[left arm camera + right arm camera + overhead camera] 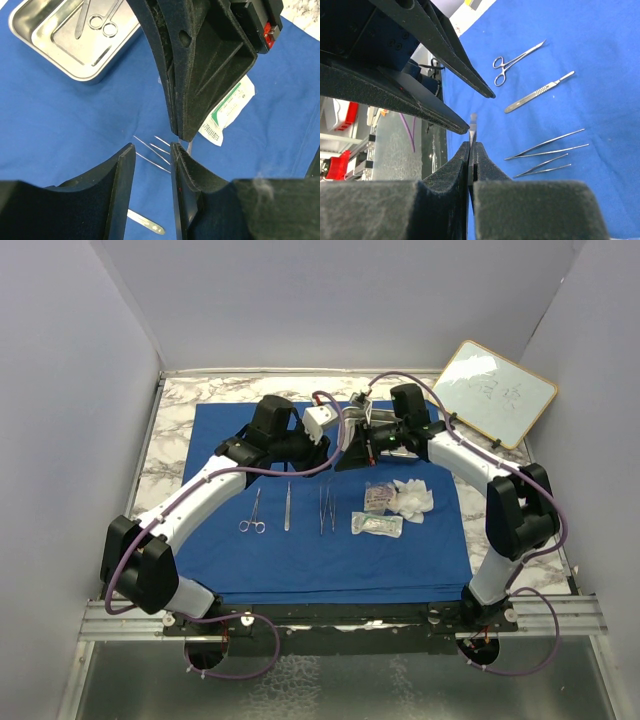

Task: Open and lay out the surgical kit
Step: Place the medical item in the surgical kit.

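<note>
A royal-blue cloth (300, 560) lies spread flat across the marble tabletop (180, 430). On its left half rest ring-handled forceps (252, 513), then a scalpel (286, 508), then two tweezers (326, 510) side by side. Above the tweezers the left end effector (152, 148) hangs with its jaws partly apart and nothing between them. Meeting it tip to tip, the right end effector (471, 145) is clamped on a thin steel instrument (473, 121). A steel tray (55, 35) holding scissors (102, 22) sits nearby on the cloth. Further right lie clear packets (377, 525) and white gauze (412, 498). A whiteboard (495, 392) leans at the far right corner.
</note>
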`<state>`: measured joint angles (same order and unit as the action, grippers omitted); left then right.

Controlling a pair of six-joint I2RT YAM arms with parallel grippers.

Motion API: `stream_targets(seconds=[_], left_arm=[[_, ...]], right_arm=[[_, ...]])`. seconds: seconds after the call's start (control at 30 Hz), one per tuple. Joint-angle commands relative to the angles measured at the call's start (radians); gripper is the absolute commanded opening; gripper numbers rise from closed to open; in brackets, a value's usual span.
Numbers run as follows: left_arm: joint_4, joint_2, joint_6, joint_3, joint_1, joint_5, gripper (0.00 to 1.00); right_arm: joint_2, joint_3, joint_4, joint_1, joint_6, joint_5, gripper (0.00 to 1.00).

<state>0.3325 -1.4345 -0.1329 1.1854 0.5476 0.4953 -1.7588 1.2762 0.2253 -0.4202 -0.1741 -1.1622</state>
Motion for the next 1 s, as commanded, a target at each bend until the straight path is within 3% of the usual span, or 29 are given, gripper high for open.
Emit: stream_targets(seconds=[0.0, 0.6, 0.97], left_arm=[[-0.007, 0.007, -0.009, 0.001, 0.011, -0.027, 0.36], [-0.007, -0.010, -0.039, -0.032, 0.044, -0.064, 0.35], [-0.007, -0.022, -0.046, -0.032, 0.057, -0.095, 0.29]], right_arm=[[-0.017, 0.033, 0.003, -0.008, -0.013, 0.010, 0.01], [-0.034, 0.054, 0.011, -0.008, -0.016, 0.016, 0.01], [-0.039, 0.055, 0.015, -0.008, -0.015, 0.016, 0.01]])
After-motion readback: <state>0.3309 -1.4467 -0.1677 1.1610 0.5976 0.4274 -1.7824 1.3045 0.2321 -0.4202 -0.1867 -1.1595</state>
